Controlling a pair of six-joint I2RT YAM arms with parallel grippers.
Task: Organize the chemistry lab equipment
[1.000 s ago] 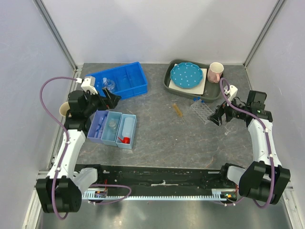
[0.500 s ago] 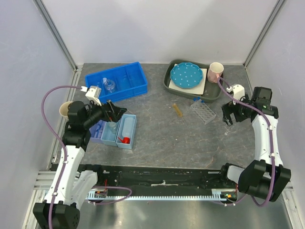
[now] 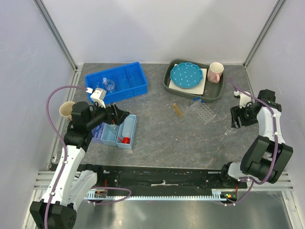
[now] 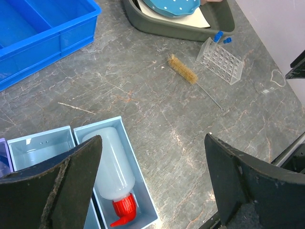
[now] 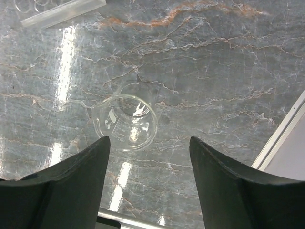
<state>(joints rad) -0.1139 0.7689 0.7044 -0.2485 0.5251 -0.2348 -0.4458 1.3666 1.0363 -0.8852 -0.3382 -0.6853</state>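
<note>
two-arm bench, one moment. the left gripper [image 4: 152, 151] is spread wide and empty, its two dark fingers [image 4: 52, 191] framing the bottom of the wrist view. it hovers above the pale blue divided tray [image 4: 143, 202]. directly below it, nearer the finger at the left of that view, the red-capped squeeze bottle [image 4: 112, 164] lies on its side in the tray's outer compartment, cap pointing back toward the wrist. ahead of this gripper on the stone table [image 4: 143, 95] lies the amber-bristled brush [image 4: 182, 69] with its thin wire stem. just beyond it is the clear tube rack [image 4: 224, 61], with blue-capped tubes [image 4: 218, 36] at its far end. ahead and to the left of the fingers sits the blue bin [image 4: 43, 33]; farther ahead is the grey tray [image 4: 181, 33] holding the polka-dot plate [image 4: 169, 4]. the right gripper [image 5: 148, 142] is likewise spread and holds nothing, pointing down at the table near its right edge. a small clear glass beaker [image 5: 126, 121] stands mouth up just ahead of the gap, closer to the finger at the left of that view, touching neither. in the overhead view a small glass flask [image 3: 109, 86] sits in the blue bin, well apart from both grippers, and the pink mug [image 3: 215, 72] stands at the right end of the grey tray.
</note>
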